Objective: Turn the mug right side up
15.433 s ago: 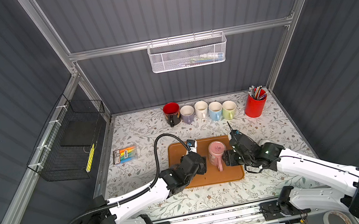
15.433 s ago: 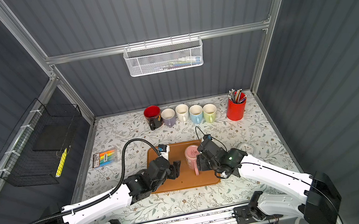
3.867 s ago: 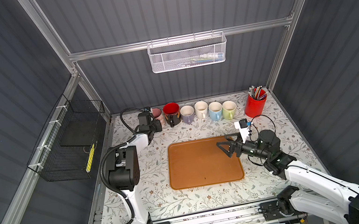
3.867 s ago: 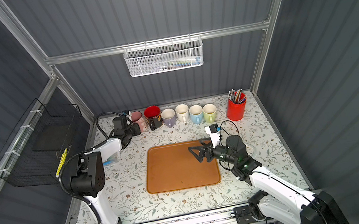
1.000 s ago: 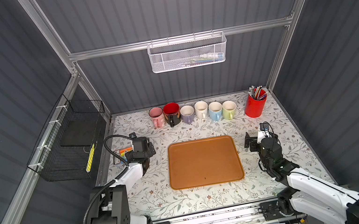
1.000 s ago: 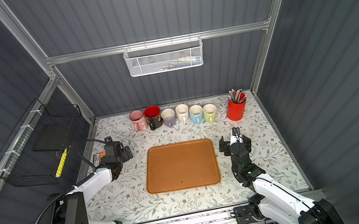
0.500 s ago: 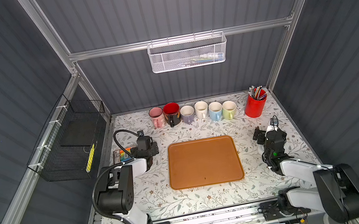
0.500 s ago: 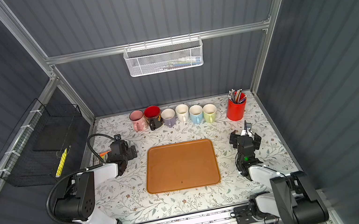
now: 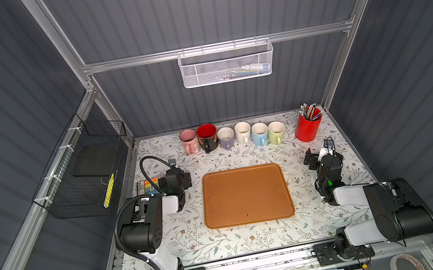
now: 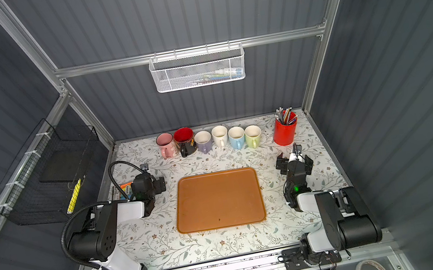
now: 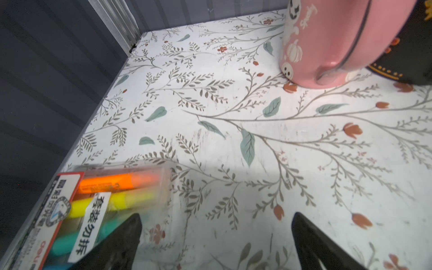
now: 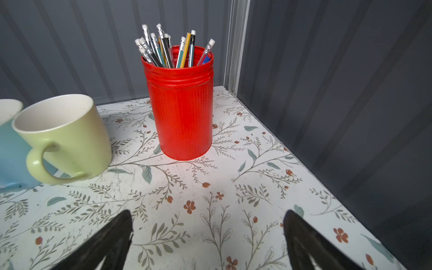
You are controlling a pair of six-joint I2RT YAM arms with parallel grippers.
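The pink mug [image 9: 189, 140] [image 10: 165, 144] stands upright, mouth up, at the left end of the mug row along the back wall, handle toward the front. Its pumpkin-printed side [image 11: 327, 46] shows in the left wrist view. My left gripper [image 9: 174, 176] [image 10: 148, 183] [image 11: 216, 217] sits low over the mat in front of the mug and apart from it, open and empty. My right gripper [image 9: 323, 155] [image 10: 294, 162] [image 12: 208, 214] hovers at the right side of the table, open with only mat between its fingers.
An orange tray [image 9: 246, 196] lies bare between the arms. Beside the pink mug stand a red-and-black mug [image 9: 208, 140] and several pastel mugs, the green mug [image 12: 63, 138] last. A red pencil can [image 9: 309, 126] [image 12: 184, 112] stands back right; a highlighter pack [image 9: 148, 185] [image 11: 93, 203] lies left.
Both arms have folded back toward their bases at the sides of the tray. Both grippers stayed open. The pink mug has moved from the tray to the mug row.
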